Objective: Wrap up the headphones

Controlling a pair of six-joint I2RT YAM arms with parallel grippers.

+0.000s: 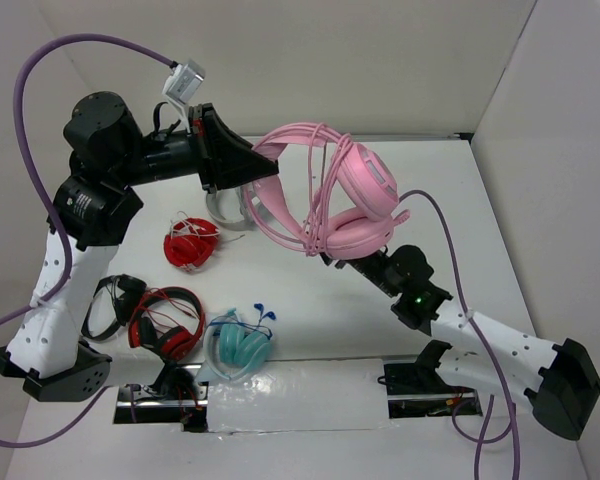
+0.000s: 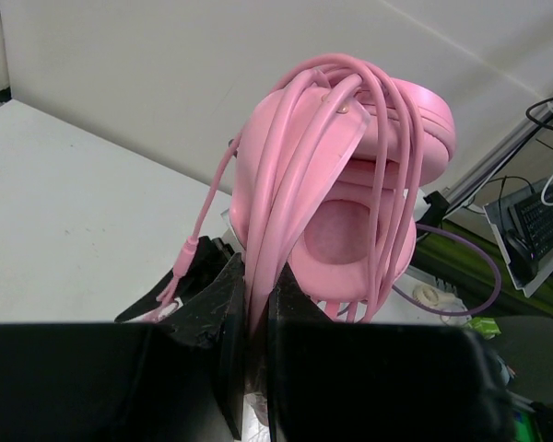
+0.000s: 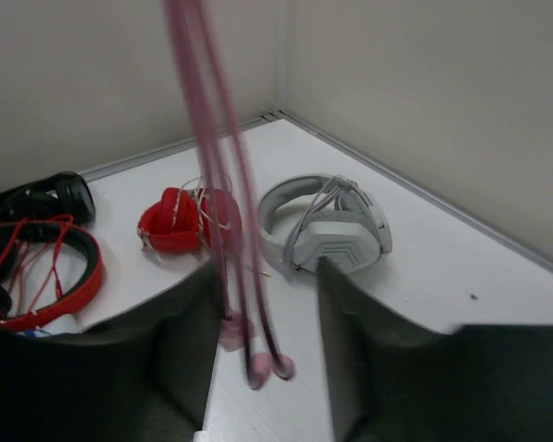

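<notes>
Evidently the wrap was mostly done: the cable (image 1: 315, 190) looped several times over the headphones (image 1: 358, 195), held aloft just right of the white headset (image 1: 225, 210) by the left gripper (image 1: 263, 165), clamped on the headband. The right gripper (image 3: 263, 295), farther right of that headset, was partly open and closing, with the cable's tail hanging loose between its fingers; securing that end seemingly remained.

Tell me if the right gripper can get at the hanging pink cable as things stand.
Probably yes: the right gripper is partly open and closing, and the cable hangs between its fingers with nothing blocking it.
</notes>
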